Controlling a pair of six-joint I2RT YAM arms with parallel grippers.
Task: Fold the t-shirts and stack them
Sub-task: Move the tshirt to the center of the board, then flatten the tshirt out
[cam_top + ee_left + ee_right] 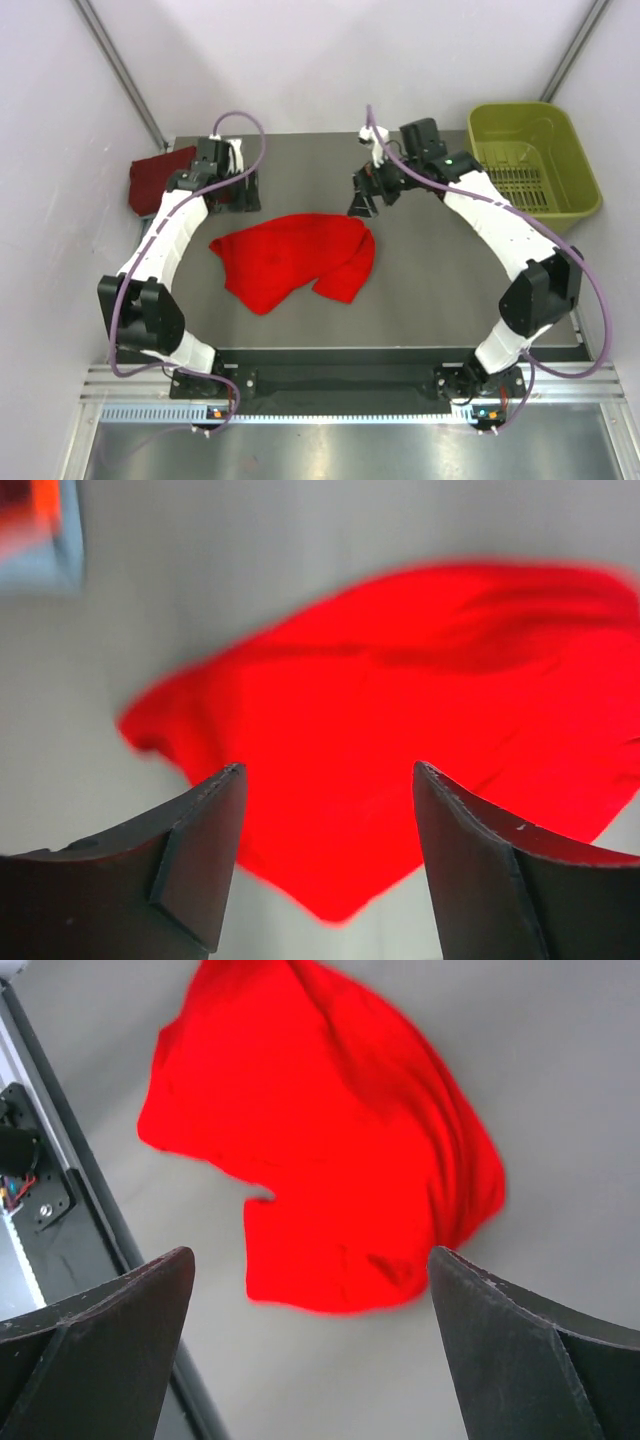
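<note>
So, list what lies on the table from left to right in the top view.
First the dark red shirt, then the bright red shirt, then the green basket.

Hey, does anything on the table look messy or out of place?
The red t-shirt lies crumpled and askew in the middle of the table, its right edge bunched over itself, not folded. The left claw and right claw are open, holding nothing. Nothing else looks odd.
</note>
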